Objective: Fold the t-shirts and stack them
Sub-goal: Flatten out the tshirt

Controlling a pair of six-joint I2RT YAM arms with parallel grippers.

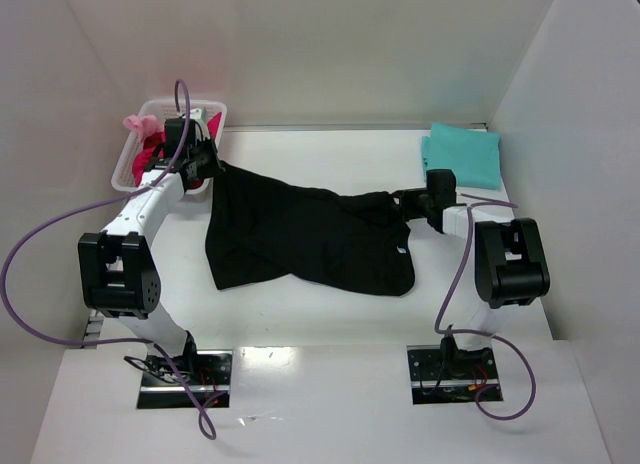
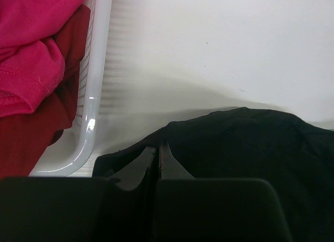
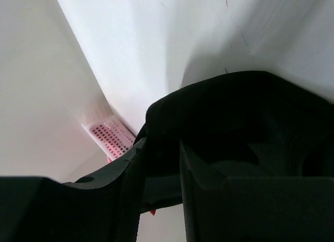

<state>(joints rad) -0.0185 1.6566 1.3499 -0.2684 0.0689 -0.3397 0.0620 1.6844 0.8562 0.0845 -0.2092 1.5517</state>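
From above, the black t-shirt (image 1: 300, 234) lies spread across the middle of the table (image 1: 300, 329), stretched between the two arms. The left gripper (image 1: 207, 167) has its upper left corner, close by the white basket (image 1: 122, 176) in the upper left of the frame. The right gripper (image 1: 403, 202) is at the shirt's right edge. A small white tag (image 1: 400, 250) shows near the shirt's lower right hem; no writing on it can be read. The teal t-shirt (image 1: 462, 154) sits folded in the upper right, next to the side wall and apart from the black one. The magenta-pink t-shirt (image 1: 143, 132) spills over the basket's rim. Bare table runs along the shirt's near edge and behind its far edge.

In the left wrist view, the left gripper (image 2: 158, 152) is clenched, with its fingertips pressed together at the raised edge of the black t-shirt (image 2: 245, 143). The basket (image 2: 96, 85) curves down the left, just beside that edge, with pink cloth and a darker red cloth (image 2: 28, 143) inside. White table fills the upper right.

In the right wrist view, the right gripper (image 3: 163, 145) grasps a fold of the black t-shirt (image 3: 235, 111), and cloth fills the narrow gap between its fingers. The basket (image 3: 112, 135) shows small at the left, well apart.
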